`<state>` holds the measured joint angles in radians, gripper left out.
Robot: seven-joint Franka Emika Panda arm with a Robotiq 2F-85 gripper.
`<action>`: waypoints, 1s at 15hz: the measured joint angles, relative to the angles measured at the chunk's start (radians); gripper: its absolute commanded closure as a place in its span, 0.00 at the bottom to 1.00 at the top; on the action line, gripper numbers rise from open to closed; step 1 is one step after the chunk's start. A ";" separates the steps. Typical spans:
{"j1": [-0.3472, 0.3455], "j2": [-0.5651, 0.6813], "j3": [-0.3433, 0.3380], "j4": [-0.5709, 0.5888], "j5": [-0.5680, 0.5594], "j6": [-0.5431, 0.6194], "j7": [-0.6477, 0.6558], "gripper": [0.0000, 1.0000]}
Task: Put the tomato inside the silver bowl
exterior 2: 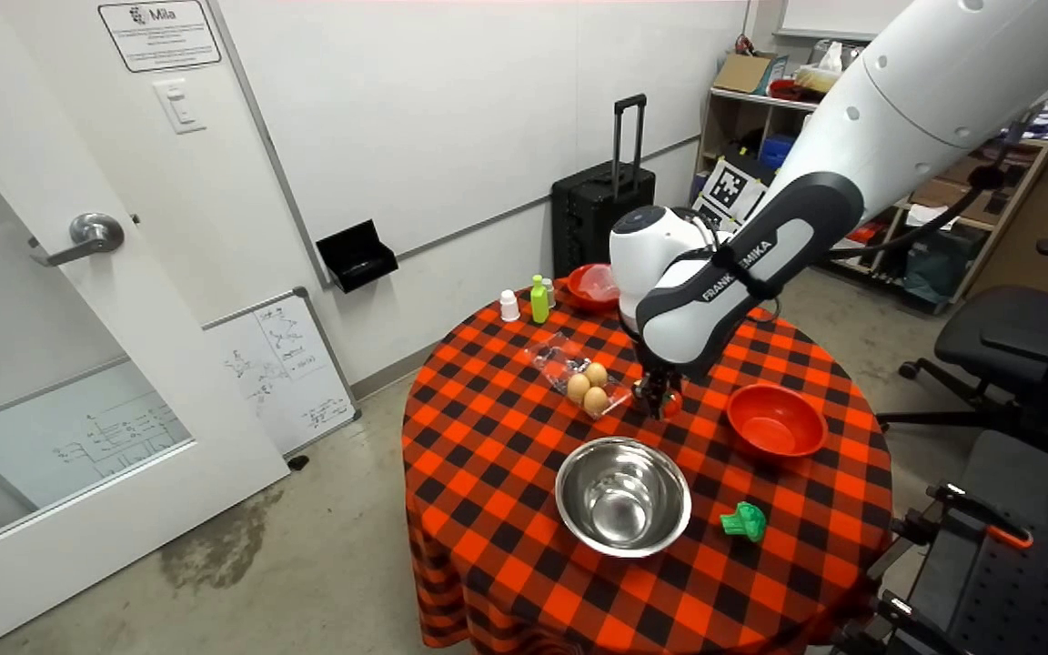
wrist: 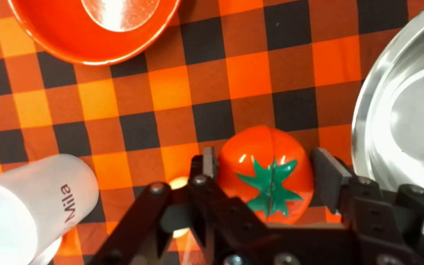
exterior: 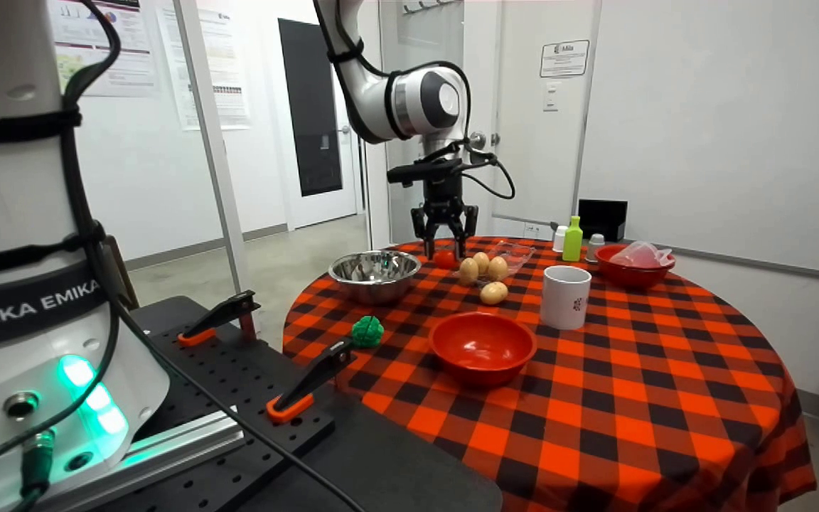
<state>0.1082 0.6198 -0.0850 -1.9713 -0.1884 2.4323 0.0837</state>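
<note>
1. Your pincer (exterior: pixel 445 250) is closed on the tomato (wrist: pixel 266 173), gripping it from two opposite sides in the wrist view.
2. The tomato is low over the surface (exterior 2: pixel 506 437), beside the silver bowl (exterior 2: pixel 622 509) and outside it; it is held clear of the surface.
3. You look to be past the grasp and already lifting, with the carry ahead of you.
4. Next, you probably want to go straight up until the tomato's underside tops the silver bowl's rim, then cross sideways, centre over its open mouth, lower a little and let go.
5. Mind that rim: in the wrist view it lies just beyond the pincer, so a low sideways move would likely knock it.
6. Near the pincer you also have three eggs (exterior 2: pixel 580 389), in or against a clear plastic carton (exterior 2: pixel 553 352), and a loose egg (exterior: pixel 494 293); they could roll if you brush them.
7. The white mug (exterior: pixel 564 299) and the red bowl (exterior: pixel 483 345) stand off your likely path.
8. In an exterior view, a margin of the surface shows between the silver bowl and the surface's edge, so you have some room for overshoot.
</note>
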 measured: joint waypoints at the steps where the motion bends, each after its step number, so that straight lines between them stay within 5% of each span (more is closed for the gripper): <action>1: 0.006 -0.017 0.007 -0.007 -0.012 -0.001 -0.012 0.62; 15: -0.034 -0.099 0.197 -0.087 -0.011 0.014 -0.421 0.62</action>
<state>0.0741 0.5209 0.1117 -2.0582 -0.1997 2.4463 -0.3373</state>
